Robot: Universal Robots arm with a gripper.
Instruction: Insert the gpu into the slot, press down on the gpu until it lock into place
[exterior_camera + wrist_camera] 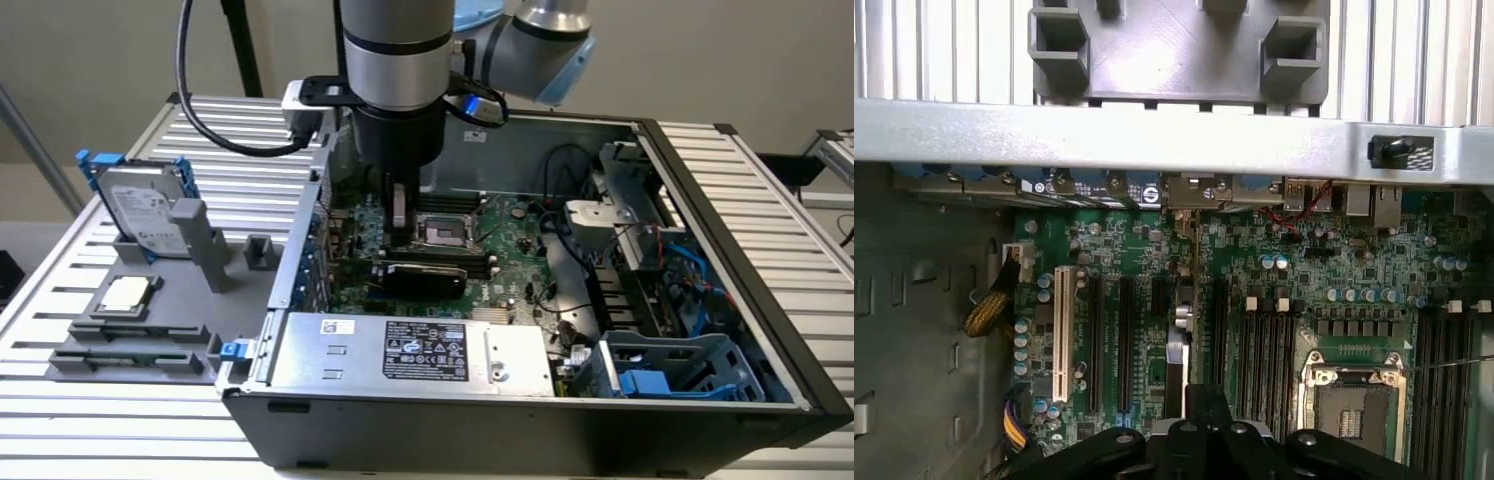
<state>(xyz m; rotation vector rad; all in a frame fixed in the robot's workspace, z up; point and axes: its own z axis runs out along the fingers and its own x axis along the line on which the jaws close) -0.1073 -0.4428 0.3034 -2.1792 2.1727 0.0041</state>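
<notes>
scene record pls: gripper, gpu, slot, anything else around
gripper: shut, lowered into the open case, just behind the gpu as the exterior view sees it; contact cannot be told
gpu: upright on its edge on the motherboard, beside the CPU socket
slot: hidden under the gpu
seating: cannot tell whether locked
outside case: hard drive standing in a grey fixture, at the exterior view's left

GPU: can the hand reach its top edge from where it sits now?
Probably yes. The case lies open, the shut hand hangs just behind the gpu, and no cable or bracket shows between them.
</notes>
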